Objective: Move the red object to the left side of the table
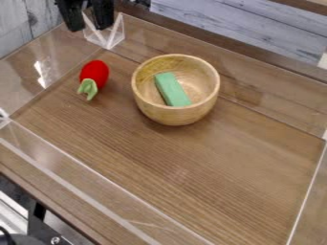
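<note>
Wood-grain table (192,172) bears red object (92,76); fingers (73,19) spread above.

**Object count, tabletop**

1 red object (92,77), strawberry-like with green stem end. 1 wooden bowl (178,106). 1 flat green block (171,90), inside the bowl. 1 gripper (87,17) at top left edge. 1 table (192,182), clear walls. Total loose items: 3.
</note>
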You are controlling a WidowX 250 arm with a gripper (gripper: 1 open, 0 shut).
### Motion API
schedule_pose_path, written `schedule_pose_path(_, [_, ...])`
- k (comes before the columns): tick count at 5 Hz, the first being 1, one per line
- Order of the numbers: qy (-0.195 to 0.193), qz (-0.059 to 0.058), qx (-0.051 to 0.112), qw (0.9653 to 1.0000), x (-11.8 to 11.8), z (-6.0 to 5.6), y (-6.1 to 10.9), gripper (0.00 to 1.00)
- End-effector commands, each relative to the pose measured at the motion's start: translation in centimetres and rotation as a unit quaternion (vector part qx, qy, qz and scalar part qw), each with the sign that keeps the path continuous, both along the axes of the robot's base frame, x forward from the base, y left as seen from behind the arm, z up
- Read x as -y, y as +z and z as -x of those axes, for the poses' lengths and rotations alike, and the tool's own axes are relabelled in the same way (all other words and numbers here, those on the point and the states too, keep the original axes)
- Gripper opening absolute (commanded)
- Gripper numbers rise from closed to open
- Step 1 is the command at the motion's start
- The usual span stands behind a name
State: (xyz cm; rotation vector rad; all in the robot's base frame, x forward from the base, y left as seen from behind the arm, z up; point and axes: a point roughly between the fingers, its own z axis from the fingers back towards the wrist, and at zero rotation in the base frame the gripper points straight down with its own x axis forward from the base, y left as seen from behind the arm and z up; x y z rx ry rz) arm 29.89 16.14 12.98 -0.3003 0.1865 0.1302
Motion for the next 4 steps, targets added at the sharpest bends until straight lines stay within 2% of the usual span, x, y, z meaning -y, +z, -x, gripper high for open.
schedule_pose_path(1, [-0.005, -0.027, 0.038, 0.9989, -0.1, -0.4, 3.0, 1.00])
schedule_pose_path(2, [-0.005, -0.028, 0.030, 0.9992, -0.6, -0.5, 2.3, 0.00])
schedule_pose_path(3, [-0.004, -0.027, 0.022, 0.9994, -0.9, -0.8, 1.8, 1.00])
schedule_pose_path(4, [-0.002, -0.023, 0.016, 0.9996, -1.0, -0.9, 1.6, 1.00])
